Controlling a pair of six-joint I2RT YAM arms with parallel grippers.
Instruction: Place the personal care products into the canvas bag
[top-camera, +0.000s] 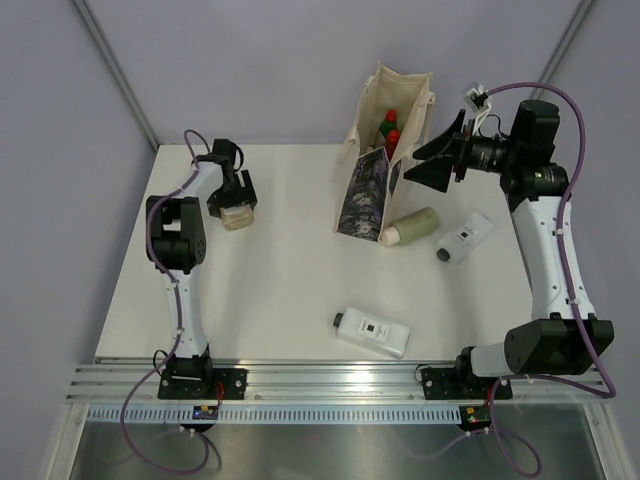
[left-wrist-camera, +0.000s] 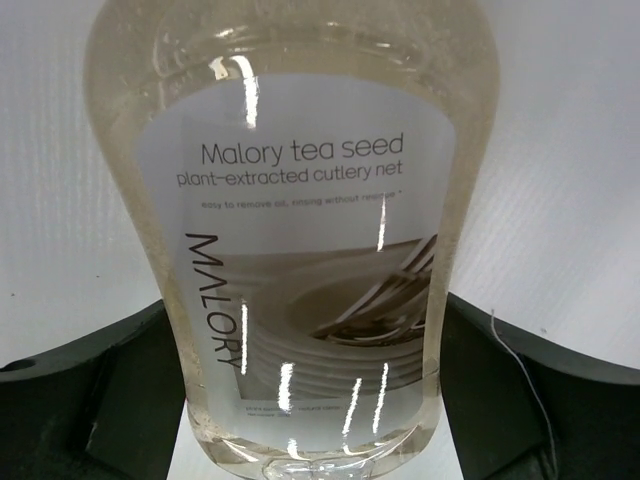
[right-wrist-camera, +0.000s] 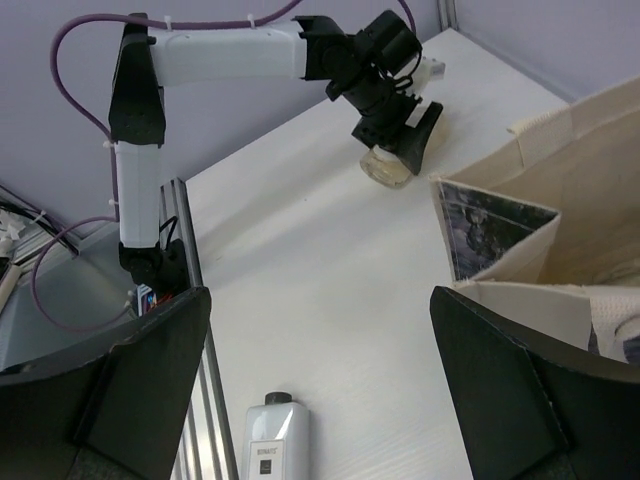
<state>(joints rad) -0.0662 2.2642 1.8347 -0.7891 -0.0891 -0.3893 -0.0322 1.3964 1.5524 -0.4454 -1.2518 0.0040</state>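
Note:
The cream canvas bag (top-camera: 372, 110) stands upright at the back centre, its dark picture panel facing forward. Two red-capped bottles (top-camera: 390, 130) stand inside it. My left gripper (top-camera: 232, 200) is shut on the clear rectangular bottle (left-wrist-camera: 300, 250) at the far left, at table level. My right gripper (top-camera: 432, 160) is open and empty, raised beside the bag's right side. A pale green cylinder (top-camera: 412, 225) and a flat white bottle (top-camera: 465, 237) lie right of the bag. Another flat white bottle (top-camera: 372, 332) lies near the front; it also shows in the right wrist view (right-wrist-camera: 275, 440). The peach bottle is out of view.
The bag's edge (right-wrist-camera: 520, 230) is close to my right finger (right-wrist-camera: 530, 390) in the right wrist view. A metal rail (top-camera: 340, 380) runs along the table's near edge. Grey walls close in the back and sides.

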